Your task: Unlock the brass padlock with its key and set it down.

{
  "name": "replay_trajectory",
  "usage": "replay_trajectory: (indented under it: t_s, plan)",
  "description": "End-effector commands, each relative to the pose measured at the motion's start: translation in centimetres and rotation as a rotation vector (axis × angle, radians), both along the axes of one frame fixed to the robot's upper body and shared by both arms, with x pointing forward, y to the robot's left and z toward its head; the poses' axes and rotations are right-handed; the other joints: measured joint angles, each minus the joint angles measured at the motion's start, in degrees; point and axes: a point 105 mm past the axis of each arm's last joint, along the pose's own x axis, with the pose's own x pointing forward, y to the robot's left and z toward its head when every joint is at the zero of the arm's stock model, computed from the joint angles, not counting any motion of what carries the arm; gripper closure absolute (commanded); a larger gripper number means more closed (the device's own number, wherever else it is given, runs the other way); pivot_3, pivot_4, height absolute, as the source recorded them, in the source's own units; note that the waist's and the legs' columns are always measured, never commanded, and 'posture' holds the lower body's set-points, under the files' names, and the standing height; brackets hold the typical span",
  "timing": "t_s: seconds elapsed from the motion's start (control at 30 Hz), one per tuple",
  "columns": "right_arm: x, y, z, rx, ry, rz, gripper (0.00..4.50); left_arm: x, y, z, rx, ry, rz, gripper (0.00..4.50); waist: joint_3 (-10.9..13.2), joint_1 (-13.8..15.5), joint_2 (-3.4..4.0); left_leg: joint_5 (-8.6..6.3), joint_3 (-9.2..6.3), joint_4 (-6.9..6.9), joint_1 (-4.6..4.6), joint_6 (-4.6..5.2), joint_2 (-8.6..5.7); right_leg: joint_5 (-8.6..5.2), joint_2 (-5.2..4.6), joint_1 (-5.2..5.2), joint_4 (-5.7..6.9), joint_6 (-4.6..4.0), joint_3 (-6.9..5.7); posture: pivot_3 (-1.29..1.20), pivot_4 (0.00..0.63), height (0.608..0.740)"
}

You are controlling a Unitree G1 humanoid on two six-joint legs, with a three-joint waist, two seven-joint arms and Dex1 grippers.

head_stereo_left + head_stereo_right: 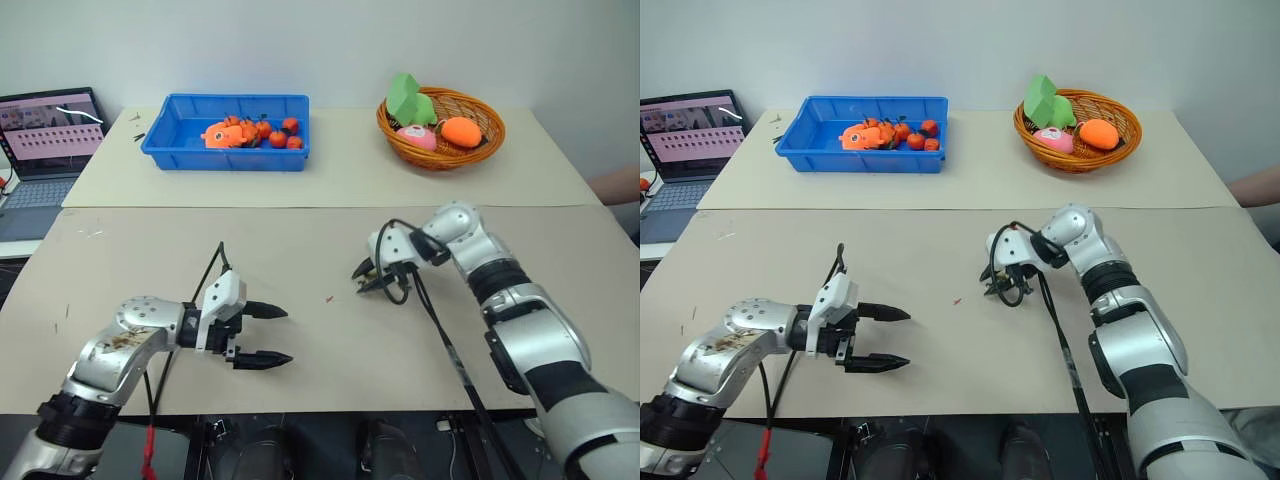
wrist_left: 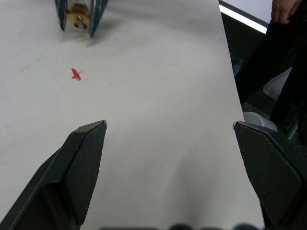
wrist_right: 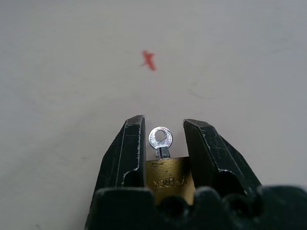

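Note:
My right gripper (image 3: 163, 122) is shut on the brass padlock (image 3: 170, 175), whose golden body sits between the two fingers. The small silvery key (image 3: 161, 139) sticks out of the padlock's end, its round bow between the fingertips. In the left eye view the right gripper (image 1: 365, 275) hangs a little above the table's middle, pointing left and down. My left gripper (image 1: 268, 335) stands open near the front edge, aimed to the right at it, with nothing between its fingers. The left wrist view shows the padlock (image 2: 77, 17) held in the right gripper's fingers.
A small red mark (image 1: 329, 298) lies on the table between the grippers. A blue bin (image 1: 226, 132) with orange toys stands at the back left, a wicker basket (image 1: 440, 128) of soft toys at the back right. A laptop (image 1: 45, 135) sits far left. A person's arm (image 1: 618, 183) shows at the right edge.

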Motion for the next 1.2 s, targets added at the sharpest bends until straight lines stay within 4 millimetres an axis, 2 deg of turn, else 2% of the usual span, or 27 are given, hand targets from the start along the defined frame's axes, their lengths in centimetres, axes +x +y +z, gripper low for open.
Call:
replay_trajectory:
  t_s: [0.03,0.17,0.3,0.47,0.63,0.77,0.9,1.07,1.17,1.2]
  plan:
    - [-0.3,-0.4,3.2,0.112,-0.186,-0.077,3.59,0.5,-0.8,0.3,-0.023,-0.045,-0.003,0.0,0.0,0.07,0.0,0.0,-0.01,-0.01,0.01,0.0,0.0,0.0,0.0,0.02,0.0,0.0,0.0,0.0,0.15,0.692]
    - [-2.0,-1.1,3.2,0.172,-0.269,-0.197,3.59,0.5,-1.6,0.1,-0.047,-0.041,0.002,0.0,0.01,0.38,-0.02,-0.01,-0.03,-0.03,0.0,0.02,0.01,-0.04,-0.04,0.02,0.0,0.06,-0.03,0.0,0.15,0.692]
    - [-3.2,-0.1,2.2,0.248,-0.27,-0.317,3.59,0.5,-1.9,-0.2,-0.049,-0.035,-0.002,0.0,0.02,0.07,-0.05,-0.01,-0.05,0.1,0.02,0.02,0.02,-0.04,-0.05,0.01,-0.03,0.07,0.02,0.0,0.15,0.692]
    - [-4.4,1.4,0.9,0.395,-0.127,-0.438,3.59,0.5,-2.0,-0.3,-0.047,-0.025,-0.015,0.0,0.03,0.14,-0.05,-0.01,-0.08,0.15,0.17,0.02,0.04,-0.06,-0.04,0.1,-0.01,0.08,0.07,0.0,0.15,0.692]
    - [-6.0,2.7,-0.5,0.52,0.174,-0.405,3.59,0.5,-1.9,-0.3,-0.038,-0.023,-0.029,0.0,0.03,0.17,-0.06,-0.07,-0.15,0.27,0.11,0.12,0.02,-0.05,-0.04,0.12,-0.02,0.07,0.06,0.0,0.15,0.692]
    - [-5.7,2.2,-3.9,0.489,0.343,-0.42,3.59,0.8,-1.6,0.0,-0.026,-0.041,-0.029,0.0,0.03,0.3,-0.07,-0.11,-0.18,0.29,0.11,0.18,-0.04,-0.05,-0.04,0.17,-0.05,0.07,0.03,0.0,0.15,0.692]
    - [-4.2,0.6,-7.9,0.394,0.365,-0.512,3.59,1.0,-1.3,0.5,-0.027,-0.062,-0.014,0.0,0.04,0.15,-0.08,-0.15,-0.17,0.39,0.1,0.25,-0.04,-0.04,-0.05,0.2,-0.04,0.08,0.05,0.0,0.15,0.692]
    - [-2.6,-0.5,-9.2,0.391,0.342,-0.57,3.59,0.6,-1.1,0.4,-0.029,-0.063,0.002,0.0,-0.02,0.07,-0.17,-0.17,-0.18,0.48,0.51,0.28,0.04,-0.02,-0.05,0.61,-0.03,0.15,0.08,0.0,0.15,0.692]
    - [-2.4,-0.2,-9.0,0.406,0.33,-0.555,3.59,0.4,-0.9,0.4,-0.028,-0.063,0.012,0.0,-0.01,0.23,-0.17,-0.28,-0.22,0.49,0.97,0.43,0.11,-0.12,-0.08,1.11,-0.1,0.46,0.1,0.0,0.15,0.692]
    - [-2.4,0.0,-8.8,0.411,0.325,-0.542,3.31,0.4,-0.9,0.3,-0.027,-0.062,0.017,0.0,-0.01,0.29,-0.17,-0.48,-0.23,0.5,1.02,0.79,0.12,-0.1,-0.11,1.15,-0.1,0.52,0.11,0.0,0.15,0.692]
